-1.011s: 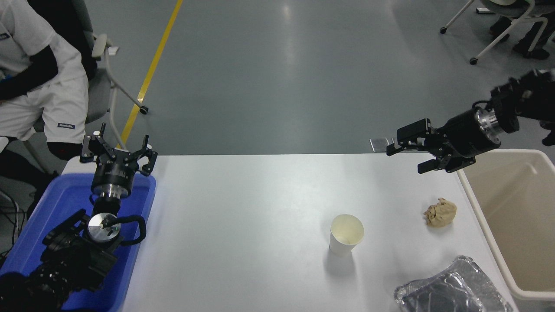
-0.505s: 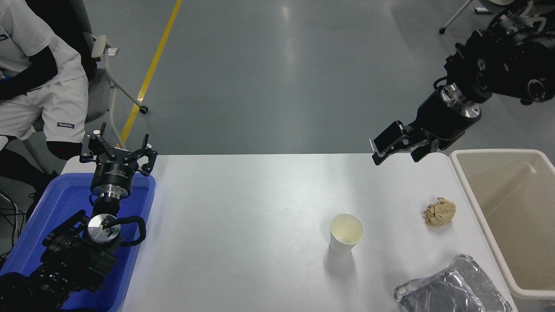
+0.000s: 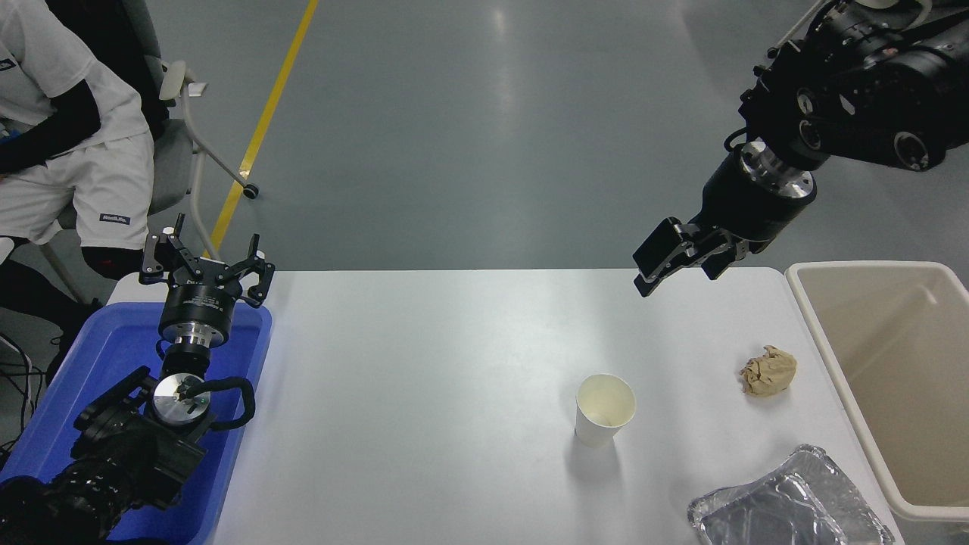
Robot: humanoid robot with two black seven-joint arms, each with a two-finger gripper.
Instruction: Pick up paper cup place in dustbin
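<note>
While upright, paper cup (image 3: 604,409) well below right hand (image 3: 676,262).

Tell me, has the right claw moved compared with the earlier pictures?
Yes. The right claw has swung away from the dustbin, toward the picture's left along the table's far edge; the paper cup is untouched.

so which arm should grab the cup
Right. Its open gripper hangs over the table's far right side, nearer the cup and the dustbin. The left gripper sits parked over the blue tray at far left.
</note>
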